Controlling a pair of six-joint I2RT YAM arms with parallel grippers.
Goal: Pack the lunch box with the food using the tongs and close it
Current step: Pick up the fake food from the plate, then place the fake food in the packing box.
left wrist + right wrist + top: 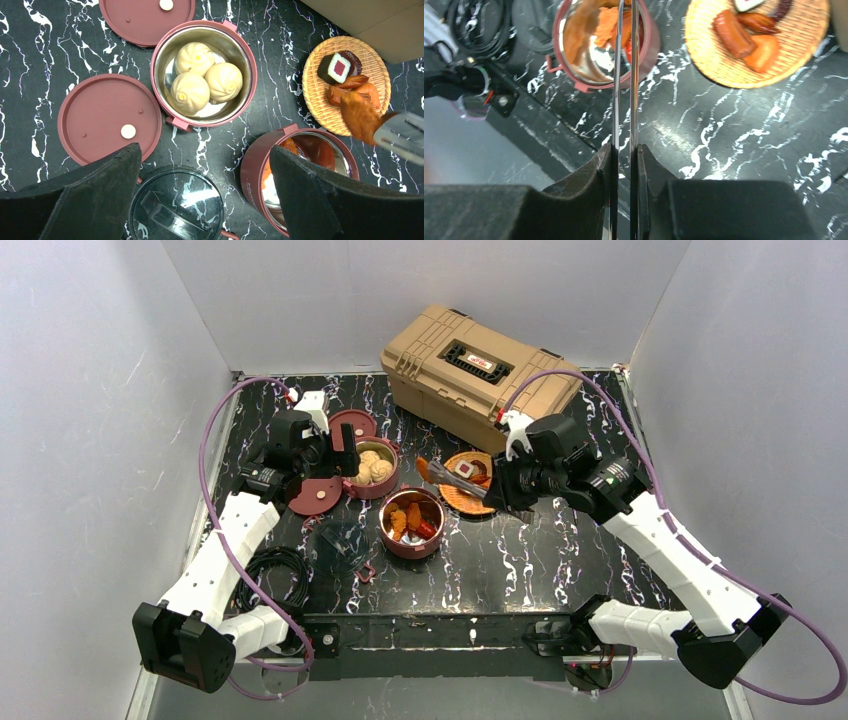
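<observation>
The lunch box stands apart in pieces. One maroon bowl (pixel 372 468) (pixel 204 72) holds three beige buns (pixel 190 92). A second bowl (pixel 412 523) (pixel 574 80) holds orange and red chunks. Two flat maroon lids (pixel 109 120) (pixel 145 20) lie beside the bun bowl. My left gripper (pixel 340 455) (pixel 205 150) hovers open and empty above them. My right gripper (pixel 497 485) (pixel 625 147) is shut on the tongs (pixel 450 472) (pixel 616 75), squeezed nearly parallel. In the left wrist view their tip (pixel 402 135) appears to pinch a brown-orange chunk (pixel 360 117) between plate and second bowl.
An orange woven plate (pixel 468 483) (pixel 345 85) (pixel 756 45) carries more food pieces. A tan toolbox (pixel 480 365) sits at the back. A clear dark lid with a handle (pixel 175 205) lies near the left gripper. A cable coil (pixel 275 575) rests front left.
</observation>
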